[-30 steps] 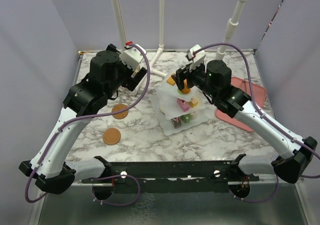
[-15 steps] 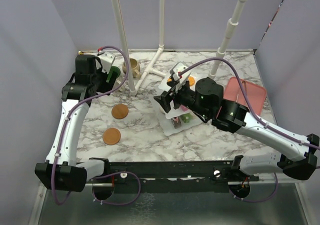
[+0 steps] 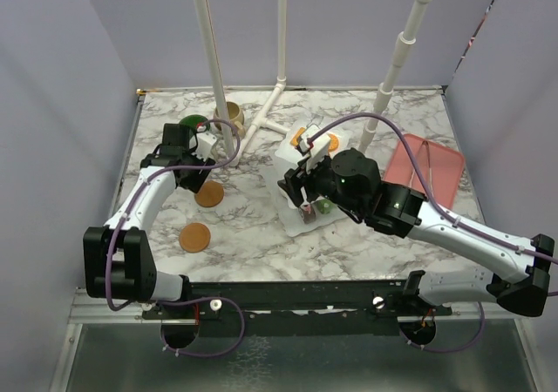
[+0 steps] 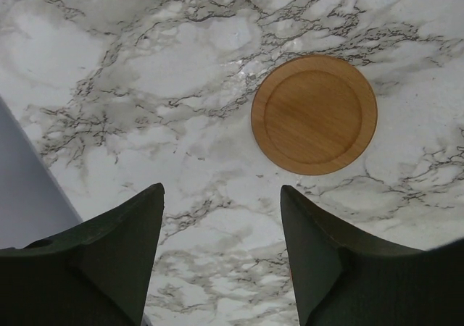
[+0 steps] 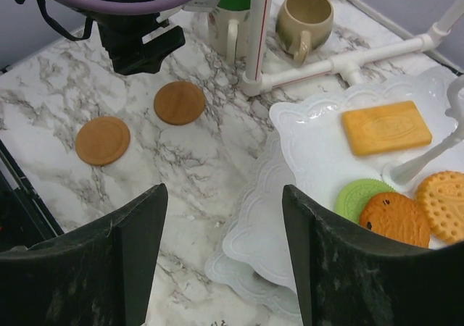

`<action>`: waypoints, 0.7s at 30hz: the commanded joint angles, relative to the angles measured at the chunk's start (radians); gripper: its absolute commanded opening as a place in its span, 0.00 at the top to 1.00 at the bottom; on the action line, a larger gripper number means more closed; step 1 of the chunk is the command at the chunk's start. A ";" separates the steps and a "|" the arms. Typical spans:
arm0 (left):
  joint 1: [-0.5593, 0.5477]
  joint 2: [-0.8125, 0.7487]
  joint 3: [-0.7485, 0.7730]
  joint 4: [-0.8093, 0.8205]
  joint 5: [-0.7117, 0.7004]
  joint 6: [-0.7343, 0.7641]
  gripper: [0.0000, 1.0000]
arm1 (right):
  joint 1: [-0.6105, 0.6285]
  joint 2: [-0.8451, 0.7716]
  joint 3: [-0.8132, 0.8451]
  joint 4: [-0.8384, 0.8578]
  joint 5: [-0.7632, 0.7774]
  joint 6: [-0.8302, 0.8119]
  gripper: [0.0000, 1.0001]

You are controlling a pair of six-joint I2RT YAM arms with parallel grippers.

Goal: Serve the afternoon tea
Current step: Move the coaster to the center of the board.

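**Left gripper**: 2 dark fingers apart, nothing between them, poised over the white marble-patterned tabletop. 1 round brown wooden coaster lies just ahead of the fingers, untouched. A 2nd coaster lies near it.

**Right gripper**: fingers apart, empty, above the edge of the white tiered stand of wavy square plates. The top plate carries 1 yellow rectangular biscuit, 1 green round pastry and 2 round biscuits.

**Far side:** the green-lined white mug and the beige mug stand either side of a white pipe post.

**Right of stand:** flat pink rectangular tray.
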 commanded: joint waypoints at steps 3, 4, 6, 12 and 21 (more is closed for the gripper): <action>0.006 0.057 -0.108 0.209 -0.009 0.056 0.35 | 0.003 -0.047 -0.062 0.007 0.029 0.074 0.33; 0.006 0.064 -0.126 0.233 -0.016 0.062 0.35 | 0.002 -0.052 -0.072 0.011 0.028 0.082 0.33; 0.007 0.073 -0.164 0.282 -0.024 0.080 0.36 | 0.003 -0.059 -0.090 0.015 0.022 0.100 0.34; 0.006 0.143 -0.245 0.434 -0.088 0.114 0.38 | 0.007 -0.070 -0.110 0.019 0.020 0.129 0.37; -0.027 0.189 -0.284 0.485 -0.025 0.109 0.41 | 0.037 -0.076 -0.126 0.038 0.035 0.147 0.40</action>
